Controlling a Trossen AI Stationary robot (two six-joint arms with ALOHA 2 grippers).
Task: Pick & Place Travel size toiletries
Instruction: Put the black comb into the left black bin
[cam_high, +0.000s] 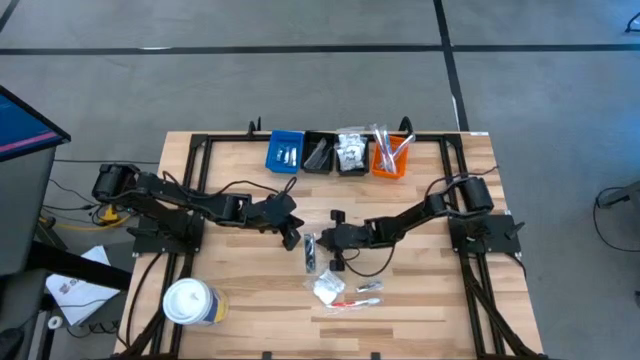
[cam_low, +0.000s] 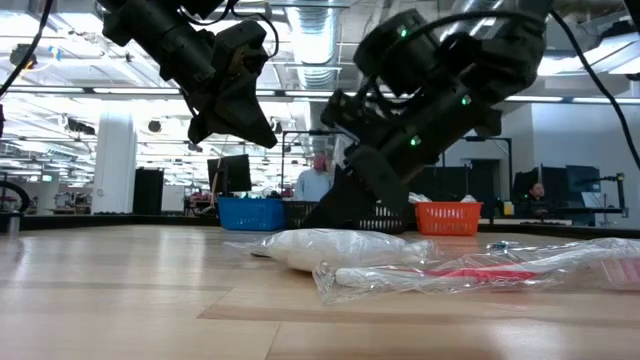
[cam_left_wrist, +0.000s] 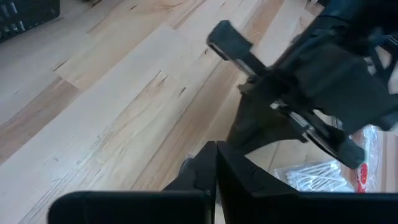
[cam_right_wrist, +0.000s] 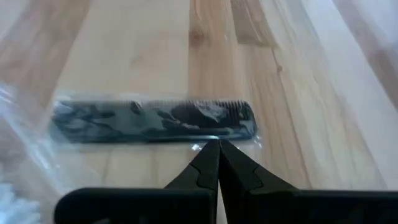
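Both arms reach toward the table's middle, left gripper (cam_high: 291, 240) and right gripper (cam_high: 318, 241) closed.

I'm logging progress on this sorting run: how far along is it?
Done: the four bins at the back already hold toiletries. In hand: nothing is held; the right gripper, jaws shut, hovers at a wrapped black comb, and the left gripper is shut beside it. Left: the comb, a white sachet and wrapped sticks lie loose on the table.

Pale wood table (cam_high: 240, 300) w/ smooth satin grain, black comb (cam_right_wrist: 154, 121) in glossy clear plastic wrap, matt black end effector (cam_right_wrist: 217, 163)
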